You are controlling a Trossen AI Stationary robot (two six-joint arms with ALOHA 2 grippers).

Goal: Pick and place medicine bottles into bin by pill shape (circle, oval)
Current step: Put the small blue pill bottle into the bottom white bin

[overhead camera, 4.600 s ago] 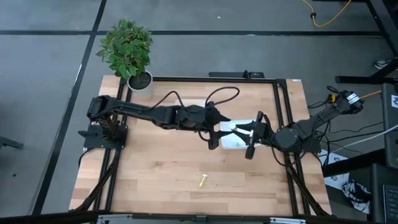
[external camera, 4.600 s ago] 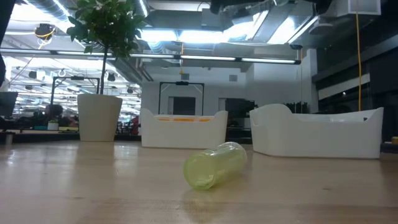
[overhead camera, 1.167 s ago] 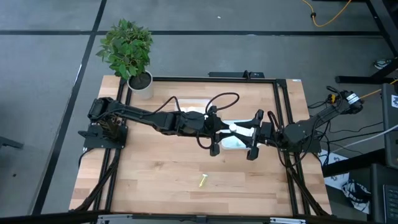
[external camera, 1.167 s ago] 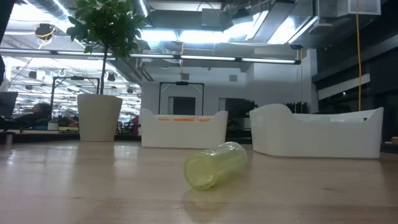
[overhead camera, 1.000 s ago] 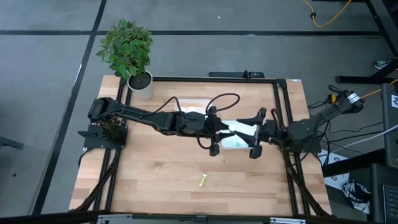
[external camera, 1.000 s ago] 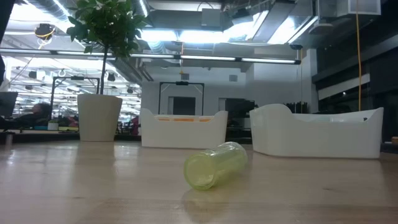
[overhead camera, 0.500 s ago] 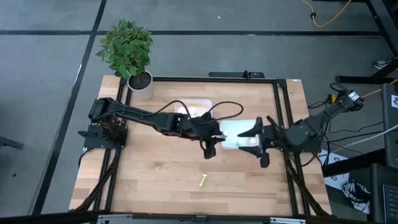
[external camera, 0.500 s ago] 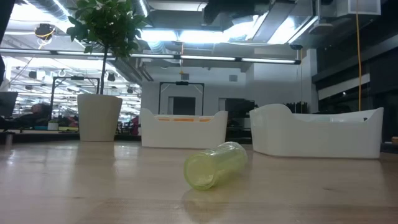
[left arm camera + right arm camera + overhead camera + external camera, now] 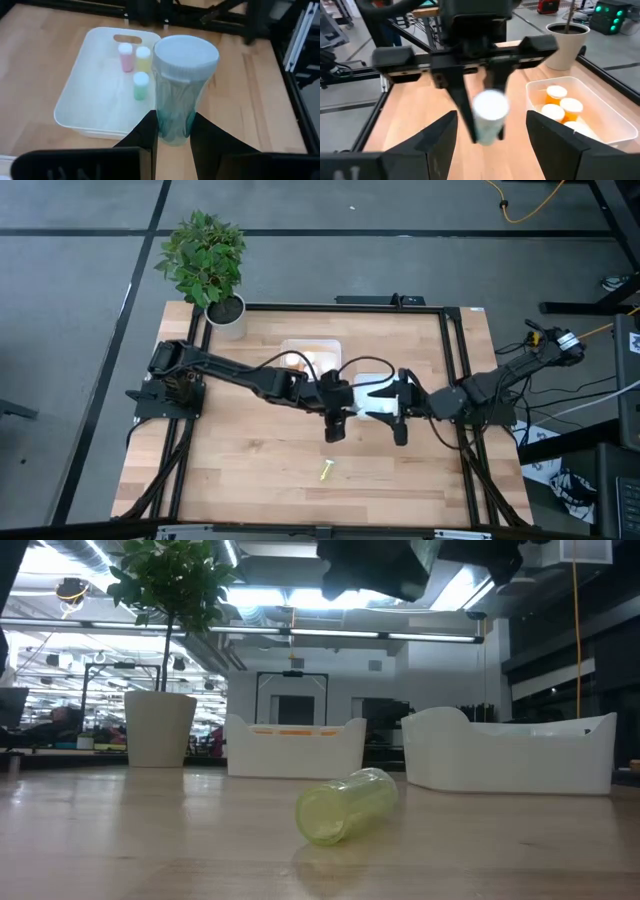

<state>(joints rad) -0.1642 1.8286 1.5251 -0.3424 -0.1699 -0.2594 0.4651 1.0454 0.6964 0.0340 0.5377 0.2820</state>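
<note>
The left gripper [image 9: 171, 131] is clamped on a teal bottle [image 9: 179, 90], upright between its fingers. The right gripper [image 9: 490, 131] faces it, jaws spread and empty (a handover, I'd guess). It should close squarely around the cap before the left lets go.

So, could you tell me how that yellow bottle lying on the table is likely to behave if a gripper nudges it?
The yellow bottle lies on its side on the bare wooden table, so it would probably roll. It looks clear and hollow, so likely light. Its smooth round wall may slip unless gripped squarely across the body.
</note>
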